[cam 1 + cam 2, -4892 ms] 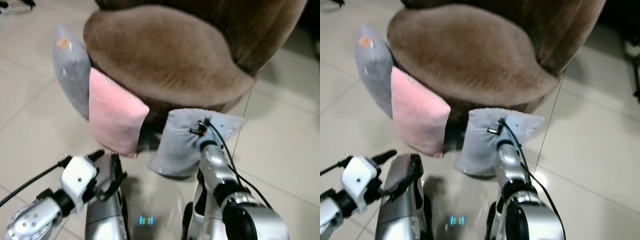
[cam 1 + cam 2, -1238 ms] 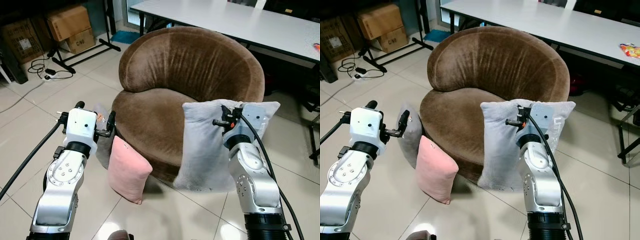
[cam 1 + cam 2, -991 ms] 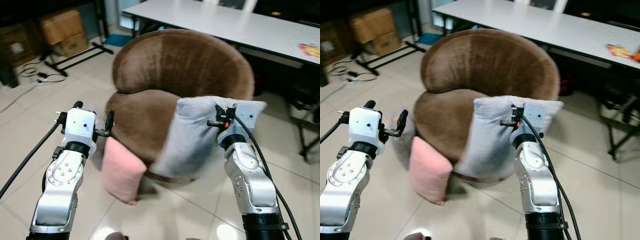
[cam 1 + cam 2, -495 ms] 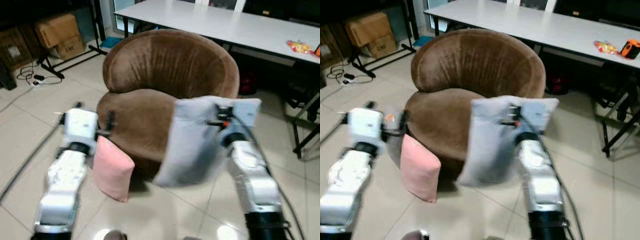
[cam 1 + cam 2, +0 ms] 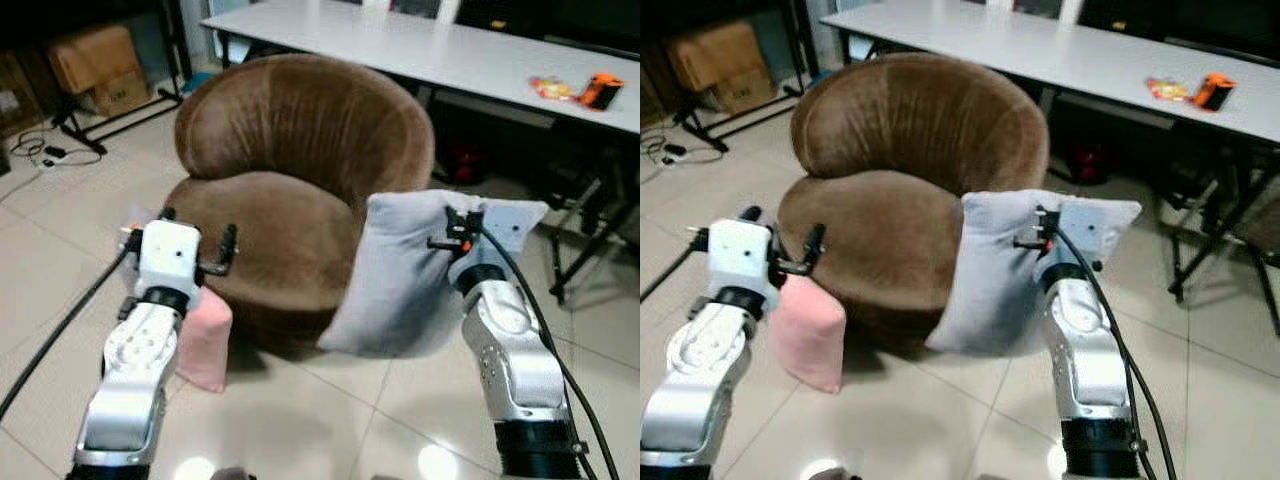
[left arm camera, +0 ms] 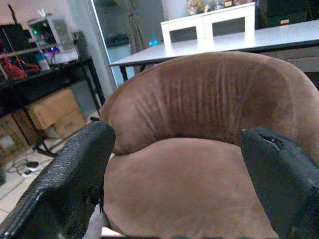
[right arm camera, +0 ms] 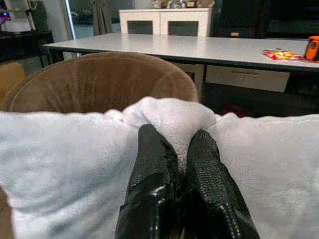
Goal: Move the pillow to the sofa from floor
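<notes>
Lifted from the floor, one grey pillow (image 5: 400, 275) hangs pinched in the right gripper (image 7: 178, 149) beside one sofa (image 5: 300, 160). One pink pillow (image 5: 203, 335) stays down; left gripper (image 6: 174, 164) spread wide, empty.

My black fingers (image 7: 172, 164) pinch a plain pale grey pillow (image 5: 400, 280). The sofa (image 5: 300, 150) is brown velvet, a pink cushion (image 5: 805, 335) leans beside it, floor tiles (image 5: 940, 420) cream.

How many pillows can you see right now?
2 for sure: a grey pillow pinched in the right gripper beside the brown sofa, and a pink pillow against its base. Another may be hidden behind the left arm.
</notes>
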`<state>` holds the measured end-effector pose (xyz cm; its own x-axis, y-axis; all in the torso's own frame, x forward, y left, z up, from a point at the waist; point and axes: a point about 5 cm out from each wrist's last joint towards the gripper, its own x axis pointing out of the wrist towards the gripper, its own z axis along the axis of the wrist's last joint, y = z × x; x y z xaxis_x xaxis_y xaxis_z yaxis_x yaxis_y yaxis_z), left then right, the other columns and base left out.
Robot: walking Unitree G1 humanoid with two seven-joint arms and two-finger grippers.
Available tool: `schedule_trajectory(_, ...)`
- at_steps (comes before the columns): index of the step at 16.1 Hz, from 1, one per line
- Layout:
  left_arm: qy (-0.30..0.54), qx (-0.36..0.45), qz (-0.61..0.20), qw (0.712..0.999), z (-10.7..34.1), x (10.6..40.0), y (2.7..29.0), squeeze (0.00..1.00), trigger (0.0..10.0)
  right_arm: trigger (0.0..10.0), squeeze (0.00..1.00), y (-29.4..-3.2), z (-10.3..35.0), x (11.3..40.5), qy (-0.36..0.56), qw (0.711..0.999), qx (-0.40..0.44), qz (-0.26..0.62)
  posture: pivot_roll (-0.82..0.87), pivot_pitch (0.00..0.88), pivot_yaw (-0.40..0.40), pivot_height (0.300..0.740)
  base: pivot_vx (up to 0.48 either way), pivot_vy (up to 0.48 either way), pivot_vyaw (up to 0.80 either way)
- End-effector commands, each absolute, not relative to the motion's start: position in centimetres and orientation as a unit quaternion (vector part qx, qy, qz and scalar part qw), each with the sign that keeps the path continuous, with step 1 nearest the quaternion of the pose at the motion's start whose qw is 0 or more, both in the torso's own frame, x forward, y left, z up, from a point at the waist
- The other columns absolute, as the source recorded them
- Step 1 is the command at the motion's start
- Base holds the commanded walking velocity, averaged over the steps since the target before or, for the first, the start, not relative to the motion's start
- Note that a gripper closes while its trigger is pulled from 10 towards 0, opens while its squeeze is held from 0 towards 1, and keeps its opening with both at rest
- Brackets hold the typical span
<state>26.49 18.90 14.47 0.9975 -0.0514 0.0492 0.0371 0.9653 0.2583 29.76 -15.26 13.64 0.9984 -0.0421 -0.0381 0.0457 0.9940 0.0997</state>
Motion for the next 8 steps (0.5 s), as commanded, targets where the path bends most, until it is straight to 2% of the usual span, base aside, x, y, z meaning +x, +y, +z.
schedule_trajectory(1,-0.032,0.130,-0.018,0.991,14.68,26.62,19.29,0.00,10.0,10.0,0.00,-14.72,14.83,29.97,-0.008,0.998,0.055,-0.012,-0.01,0.000,-0.055,0.740,0.000,0.000,0.00)
schedule_trajectory(3,-0.038,0.121,-0.024,0.992,14.80,26.49,19.28,0.00,10.0,10.0,0.00,-14.72,14.77,30.05,-0.007,0.999,0.051,-0.010,0.00,0.000,-0.063,0.740,0.000,0.000,0.00)
schedule_trajectory(6,-0.040,0.118,-0.027,0.992,14.82,26.46,19.21,0.00,10.0,10.0,0.00,-14.29,14.88,30.16,-0.011,0.999,0.030,0.008,0.00,0.000,-0.067,0.740,0.263,0.000,0.00)
schedule_trajectory(8,-0.041,0.117,-0.031,0.992,14.81,26.49,19.16,0.00,10.0,10.0,0.00,-14.21,14.84,30.17,-0.009,1.000,0.026,0.007,0.00,0.000,-0.063,0.740,0.277,0.000,0.80)
